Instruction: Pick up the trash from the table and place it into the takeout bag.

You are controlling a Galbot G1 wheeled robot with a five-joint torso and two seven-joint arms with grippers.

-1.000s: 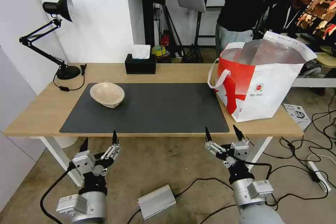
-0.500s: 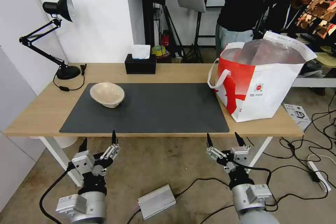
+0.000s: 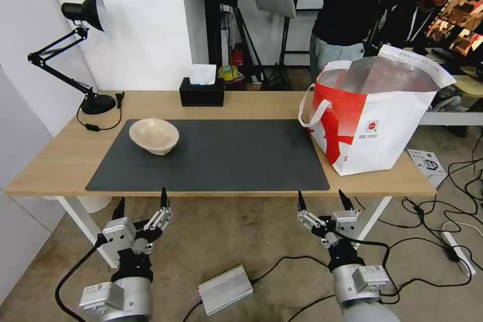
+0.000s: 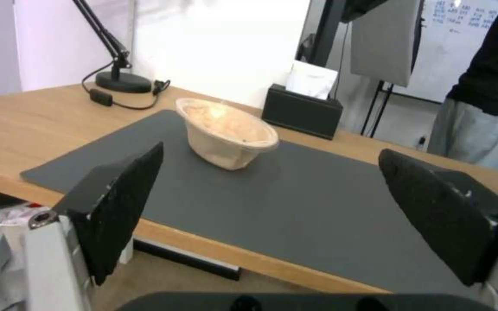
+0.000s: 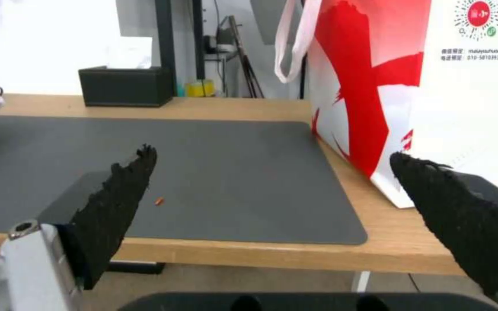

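Observation:
A shallow beige bowl [image 3: 154,135] [image 4: 228,133], the trash in view, sits on the left part of the dark grey mat [image 3: 211,155] on the light-wood table [image 3: 60,158]. The white and red takeout bag [image 3: 375,118] [image 5: 433,86] stands open on the table's right end, its foil lining showing. My left gripper [image 3: 142,204] hangs open above the height of the table top, in front of the bowl. My right gripper [image 3: 323,199] is open too, low in front of the mat's right end and the bag. Both hold nothing.
A black tissue box [image 3: 202,91] sits at the back middle of the table and a black desk lamp [image 3: 75,50] at the back left. Cables, a silver power brick [image 3: 225,289] and a power strip lie on the floor. A person stands behind the bag.
My right gripper has sunk slightly lower in front of the table. The bowl, the bag and my left arm have stayed put.

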